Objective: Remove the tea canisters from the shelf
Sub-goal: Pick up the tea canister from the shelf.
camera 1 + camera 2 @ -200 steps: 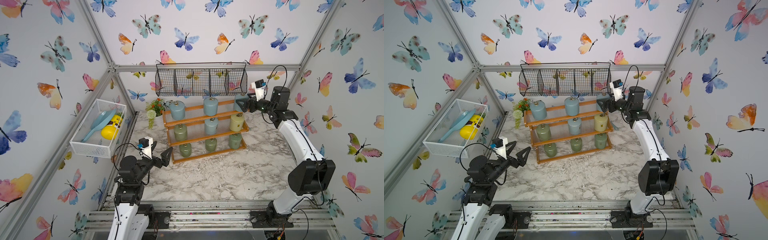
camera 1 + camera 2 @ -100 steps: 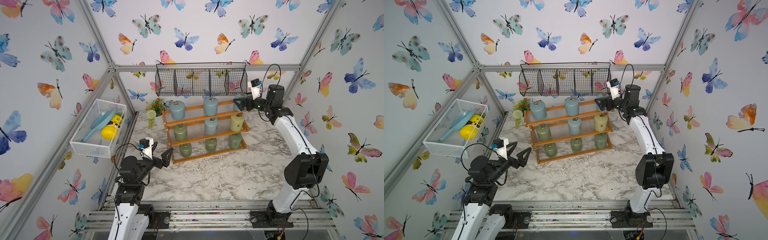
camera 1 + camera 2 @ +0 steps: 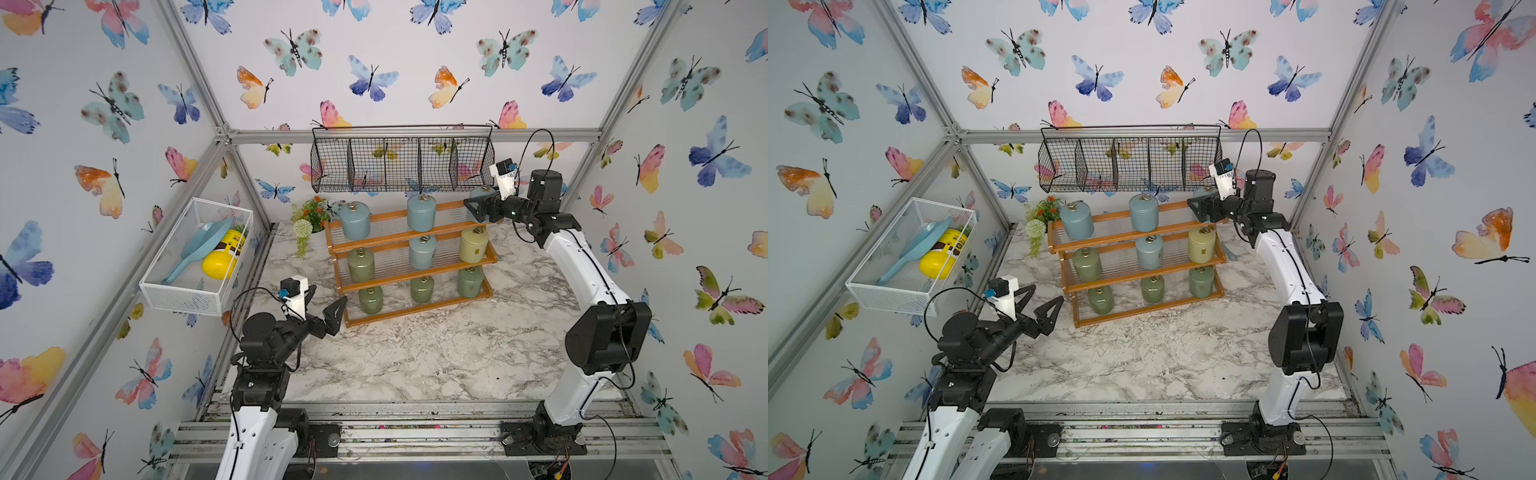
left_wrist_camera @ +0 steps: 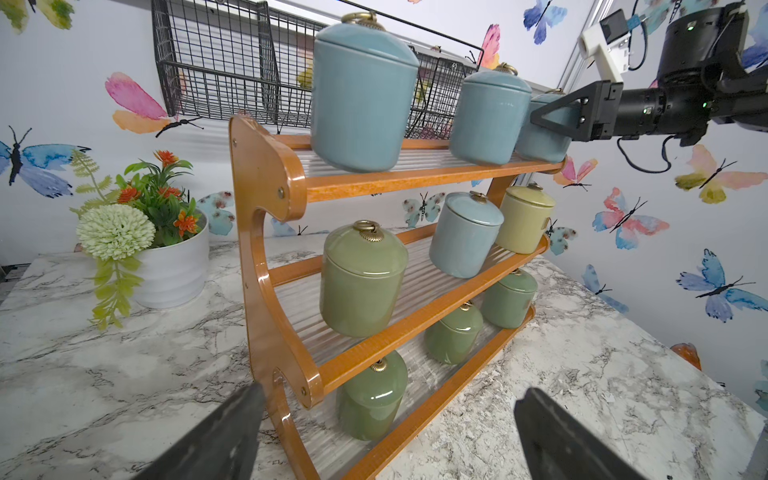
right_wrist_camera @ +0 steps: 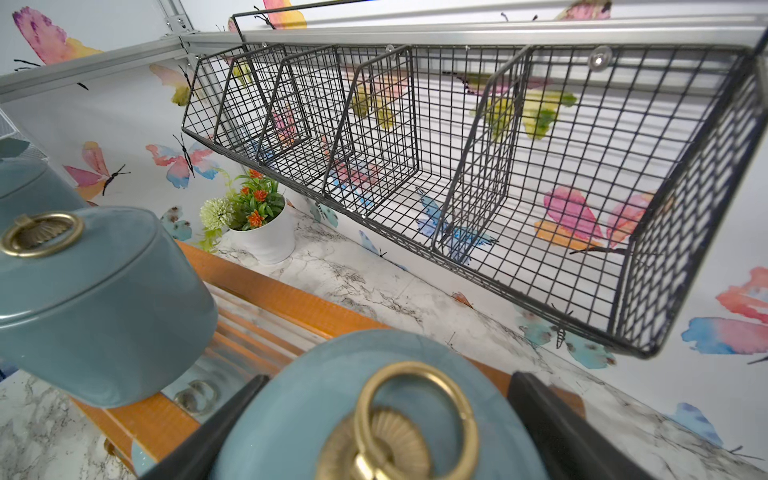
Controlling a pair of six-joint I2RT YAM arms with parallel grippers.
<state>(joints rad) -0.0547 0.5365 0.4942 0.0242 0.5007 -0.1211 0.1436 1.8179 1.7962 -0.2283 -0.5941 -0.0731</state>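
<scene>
The right gripper [image 3: 471, 208] now reaches further in over the top step of the orange-brown wooden shelf [image 3: 415, 310]. Its black fingers [image 5: 232, 419] now sit close on both sides of the pale blue round tea jar [image 5: 291, 415] at that end. The right arm's elbow is now nearer the shelf.

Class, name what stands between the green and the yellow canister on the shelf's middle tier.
A pale blue canister stands there; both top views and the left wrist view show it.

I see an orange-brown shelf [image 3: 415, 308] holding pale blue canisters [image 3: 421, 212], green canisters [image 3: 360, 264], one yellow canister [image 3: 473, 244]; beneath it, a grey-veined white table [image 3: 415, 365].
</scene>
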